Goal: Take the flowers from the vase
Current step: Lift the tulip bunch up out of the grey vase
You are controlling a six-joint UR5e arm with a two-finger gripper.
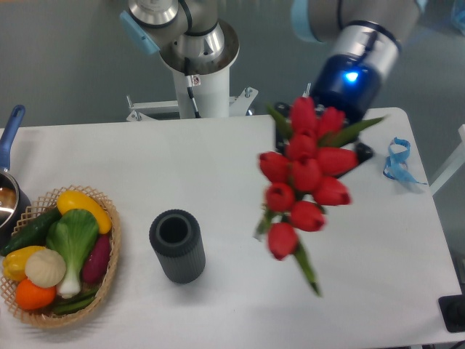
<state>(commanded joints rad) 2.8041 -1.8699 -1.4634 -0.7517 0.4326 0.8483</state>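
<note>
The flowers point(305, 177), a bunch of red tulips with green stems and leaves, hang in the air over the right half of the table, a leaf pointing down to the right. My gripper point(325, 145) is behind the blooms and shut on the bunch; its fingers are mostly hidden by the flowers. The vase point(176, 245), a dark grey ribbed cylinder, stands upright and empty at the lower left of the table, well apart from the flowers.
A wicker basket point(102, 285) of plastic vegetables sits at the left edge, with a blue-handled pot point(7, 182) behind it. Blue ribbon pieces point(396, 161) lie at the far right. The robot's base column point(196, 73) stands behind the table.
</note>
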